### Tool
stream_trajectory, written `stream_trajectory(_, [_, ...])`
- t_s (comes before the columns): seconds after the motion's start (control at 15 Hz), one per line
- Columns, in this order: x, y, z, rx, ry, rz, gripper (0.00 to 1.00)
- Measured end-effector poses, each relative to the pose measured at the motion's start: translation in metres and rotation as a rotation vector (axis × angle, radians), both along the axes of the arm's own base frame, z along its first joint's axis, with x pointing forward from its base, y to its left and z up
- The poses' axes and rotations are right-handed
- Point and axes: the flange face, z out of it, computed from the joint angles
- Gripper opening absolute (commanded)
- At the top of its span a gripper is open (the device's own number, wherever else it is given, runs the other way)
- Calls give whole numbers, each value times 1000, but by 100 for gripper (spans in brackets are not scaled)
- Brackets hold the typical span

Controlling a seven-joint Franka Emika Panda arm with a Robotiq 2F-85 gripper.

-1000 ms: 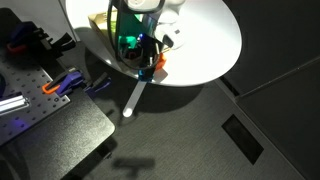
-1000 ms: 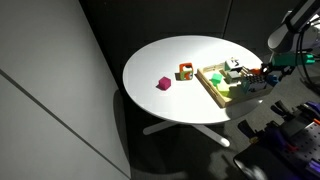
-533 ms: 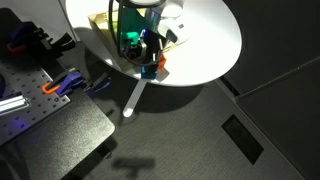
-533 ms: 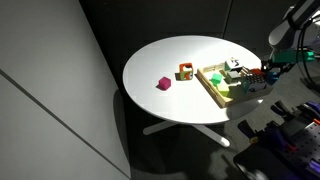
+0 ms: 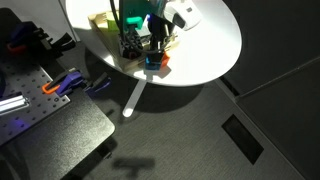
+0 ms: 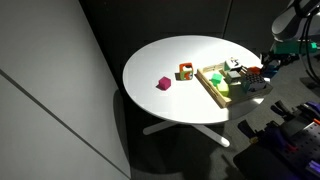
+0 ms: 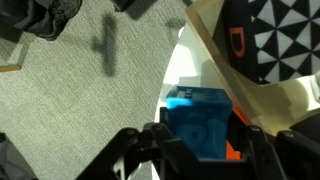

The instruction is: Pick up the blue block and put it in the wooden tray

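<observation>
On the round white table I see a shallow rectangular light-wood tray just beside the jaws, with a magenta block and an orange block well beyond it.

In the wrist view the dark fingers of the gripper run off the bottom edge and cover the lower sides of the small bright blue cube; whether they clamp it is unclear. The shallow light-wood tray is cut by the right edge.
</observation>
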Motion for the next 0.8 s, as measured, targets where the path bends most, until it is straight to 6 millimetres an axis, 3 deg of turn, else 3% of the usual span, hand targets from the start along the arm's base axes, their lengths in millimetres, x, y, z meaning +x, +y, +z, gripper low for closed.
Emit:
stream_trajectory(0.4, [21, 26, 33, 14, -67, 53, 31])
stream_trajectory(0.8, [48, 77, 45, 25, -116, 143, 31])
